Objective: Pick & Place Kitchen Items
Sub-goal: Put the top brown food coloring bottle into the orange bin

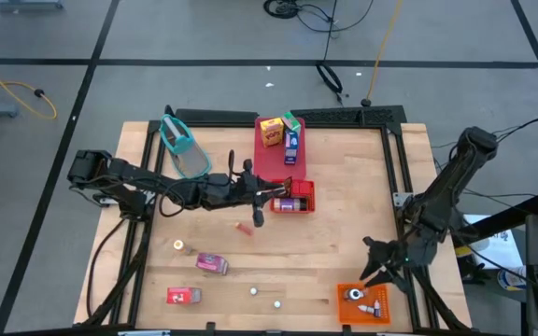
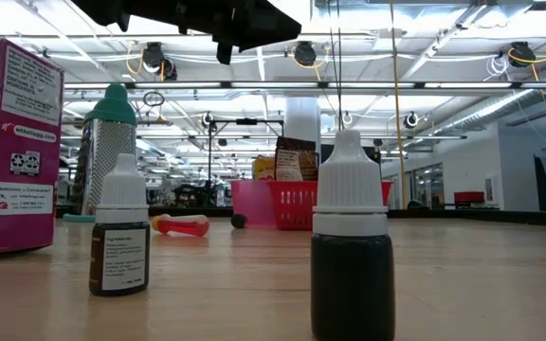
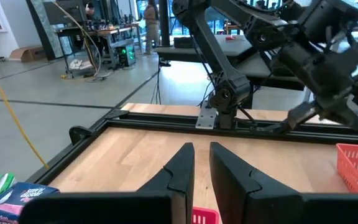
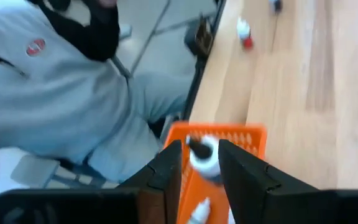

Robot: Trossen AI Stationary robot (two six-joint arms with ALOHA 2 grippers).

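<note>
Starting at the left: the teal grater (image 1: 183, 145) stands near the back-left corner of the table. Toward the front there's a little round piece (image 1: 178, 245), a pink carton (image 1: 212, 264) and a red carton (image 1: 183, 296), all spread apart. The left arm reaches in from the left side, and the left gripper (image 1: 256, 213) hangs over the middle of the board. Its claw is only a crack apart and has nothing in it. A small red piece (image 1: 244, 227) lies just beside it.

Behind that, the yellow carton (image 1: 270, 132) and the blue and green carton (image 1: 291, 138) stand on the red tray (image 1: 274, 161), with a red basket (image 1: 304, 189) next to it holding a bottle (image 1: 288, 204).

Over at the front-right corner, the right gripper (image 4: 201, 144) hovers over the orange bin (image 4: 216, 129) with a white-capped small bottle (image 4: 204, 155) below its mouth. It isn't grasping anything. A person in grey (image 4: 55, 93) sits just off that edge of the table
</note>
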